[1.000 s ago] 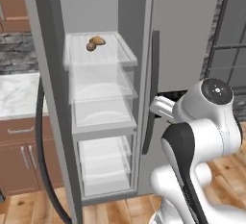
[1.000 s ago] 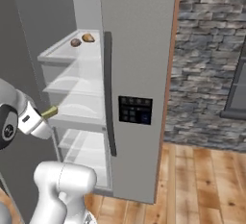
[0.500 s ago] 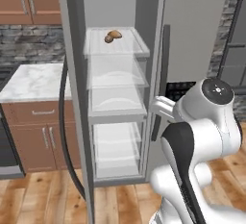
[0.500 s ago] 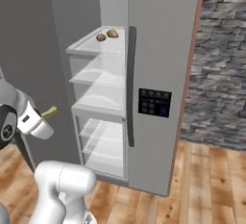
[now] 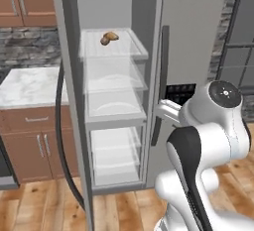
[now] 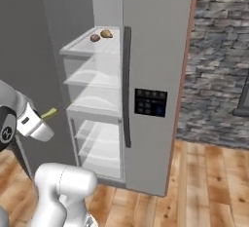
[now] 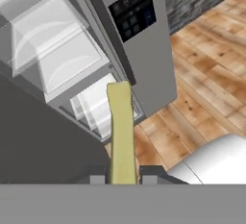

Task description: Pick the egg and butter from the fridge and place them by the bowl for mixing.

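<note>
My gripper (image 7: 122,175) is shut on the butter (image 7: 121,131), an olive-yellow stick that juts out from between the fingers. From the right base, the butter (image 6: 48,114) pokes out of the hand at the left, toward the shelves. The grey fridge (image 6: 155,50) stands with its left door open. On its top glass shelf lies the small dark brown egg (image 5: 105,41) (image 6: 95,38), beside a lighter orange-tan lump (image 5: 112,36). The bowl is out of view.
The open fridge door (image 5: 69,101) with its long dark handle stands left of the shelves. A marble counter (image 5: 30,84) over wooden cabinets lies further left. A stone wall (image 6: 219,50) is right of the fridge, above wooden floor (image 7: 206,74).
The whole scene has slid in both base views, so the base has moved relative to the fridge. The butter stays in the shut gripper; the egg has not moved on its shelf.
</note>
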